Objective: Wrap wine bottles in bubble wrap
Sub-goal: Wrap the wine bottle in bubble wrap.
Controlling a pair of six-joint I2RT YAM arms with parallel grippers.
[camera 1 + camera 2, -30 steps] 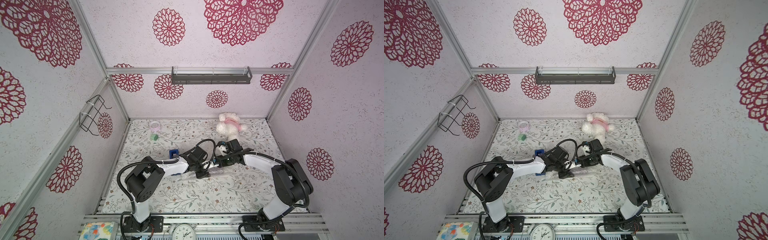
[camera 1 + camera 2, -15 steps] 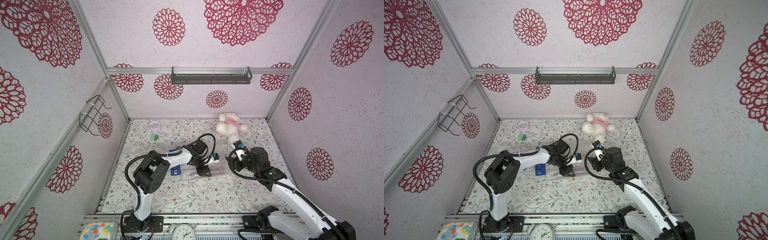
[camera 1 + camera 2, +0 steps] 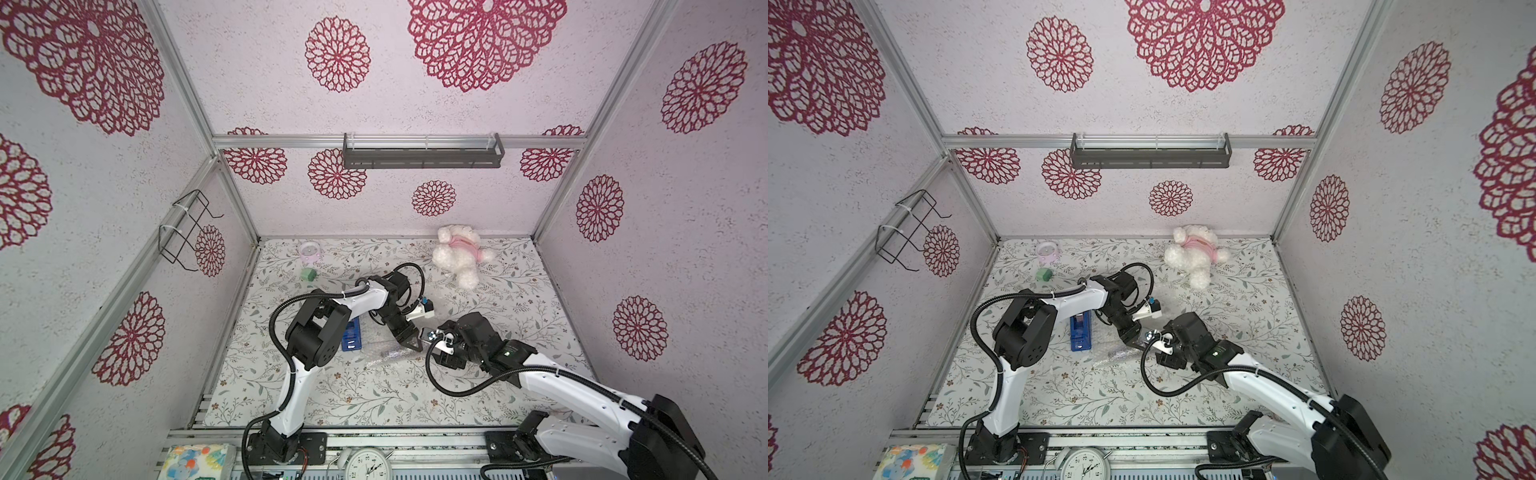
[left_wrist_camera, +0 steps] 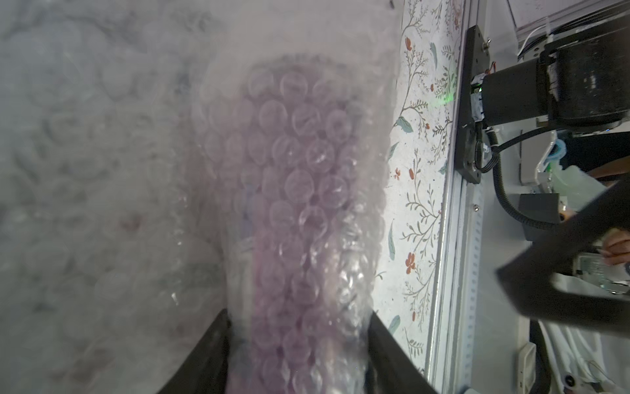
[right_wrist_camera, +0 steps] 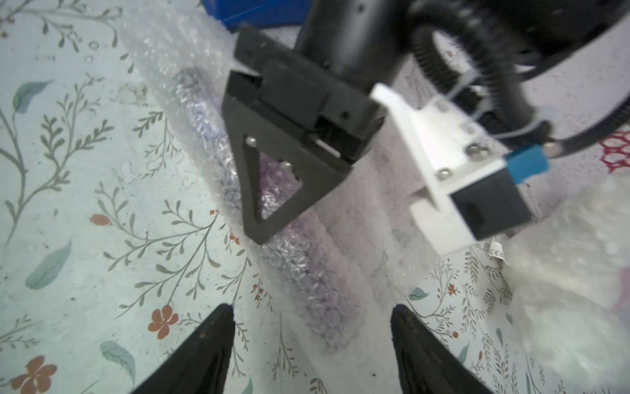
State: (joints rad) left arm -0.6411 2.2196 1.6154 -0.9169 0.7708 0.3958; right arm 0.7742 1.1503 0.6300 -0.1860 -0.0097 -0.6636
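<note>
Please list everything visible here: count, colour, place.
wine bottle: 1, dark purple, lying inside the wrap
bubble wrap: 1 sheet, clear, around the bottle
tape dispenser: 1, blue, beside the wrap
plush toy: 1, white and pink, at the back, right of centre
cube: 1, green, far left
round thing: 1, pink, far-left corner
wire rack: 1, black, left wall
shelf: 1, grey, back wall
clock: 1, white, front edge
left tool: 1, black, closed on the wrapped bottle
right tool: 1, black, open, near the bottle's end

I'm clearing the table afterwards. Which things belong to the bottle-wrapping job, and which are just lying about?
Job: wine bottle, bubble wrap.
Lying about: white plush toy, green block, pink roll, blue tape dispenser (possibly for sealing).
</note>
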